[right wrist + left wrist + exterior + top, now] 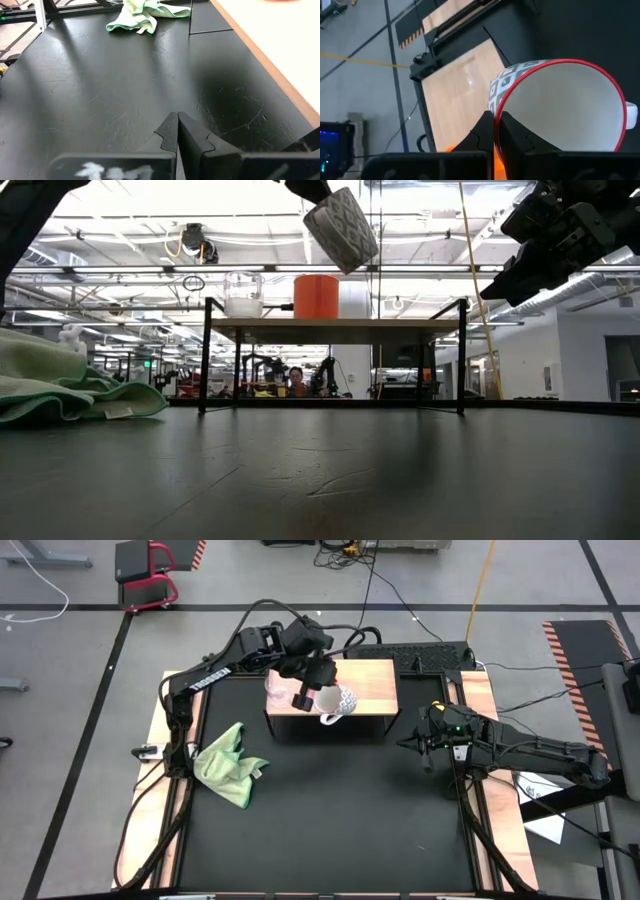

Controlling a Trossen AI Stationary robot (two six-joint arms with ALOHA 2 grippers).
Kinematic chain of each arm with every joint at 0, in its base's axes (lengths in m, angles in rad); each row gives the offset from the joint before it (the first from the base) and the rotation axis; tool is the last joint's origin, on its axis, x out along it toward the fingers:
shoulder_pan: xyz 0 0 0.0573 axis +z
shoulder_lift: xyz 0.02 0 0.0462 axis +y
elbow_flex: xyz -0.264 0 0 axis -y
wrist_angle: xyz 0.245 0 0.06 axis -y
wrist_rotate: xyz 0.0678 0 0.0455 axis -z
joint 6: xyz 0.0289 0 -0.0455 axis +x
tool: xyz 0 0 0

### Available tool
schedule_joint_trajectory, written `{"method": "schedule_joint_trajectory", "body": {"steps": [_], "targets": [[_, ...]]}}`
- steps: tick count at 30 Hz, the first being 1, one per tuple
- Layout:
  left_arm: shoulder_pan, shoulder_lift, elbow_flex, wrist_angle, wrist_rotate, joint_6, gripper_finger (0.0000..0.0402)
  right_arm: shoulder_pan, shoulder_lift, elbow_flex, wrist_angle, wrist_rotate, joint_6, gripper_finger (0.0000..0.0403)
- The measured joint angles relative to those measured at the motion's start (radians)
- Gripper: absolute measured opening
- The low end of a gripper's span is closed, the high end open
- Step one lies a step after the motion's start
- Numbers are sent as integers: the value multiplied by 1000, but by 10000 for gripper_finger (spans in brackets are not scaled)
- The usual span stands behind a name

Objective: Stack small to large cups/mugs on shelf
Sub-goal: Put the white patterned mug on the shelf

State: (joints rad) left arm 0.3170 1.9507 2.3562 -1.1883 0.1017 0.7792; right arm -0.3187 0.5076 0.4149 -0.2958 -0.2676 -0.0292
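Observation:
My left gripper (494,120) is shut on a white mug (560,105) with a red rim and a grey-patterned outside. It holds the mug high above the shelf (335,328), tilted, as the low view shows (342,228). An orange mug (316,296) and a clear glass cup (242,293) stand on the shelf's wooden top. My right gripper (177,120) hangs shut and empty over the black mat, to the right of the shelf (415,745). My left gripper pinches the white mug's wall at the red rim (496,131), one finger inside the mug and one outside. The fingers slant down from the table's left side. The mug is lifted clear of the shelf and tilted, its handle (631,115) on the side away from the fingers.
A crumpled green cloth (232,765) lies on the black mat at the left, in front of the shelf. Light wooden strips (478,700) run along the table's sides. Bare mat spreads between the shelf and the table's near edge.

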Motion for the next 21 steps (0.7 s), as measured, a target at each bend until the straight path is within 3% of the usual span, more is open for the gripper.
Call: {"method": "schedule_joint_trajectory", "body": {"steps": [9,21], "targets": [[32,0,0,46,6,-3,10,0,0,0,0,0,0,0],[28,0,0,-130,46,-38,10,0,0,0,0,0,0,0]]}}
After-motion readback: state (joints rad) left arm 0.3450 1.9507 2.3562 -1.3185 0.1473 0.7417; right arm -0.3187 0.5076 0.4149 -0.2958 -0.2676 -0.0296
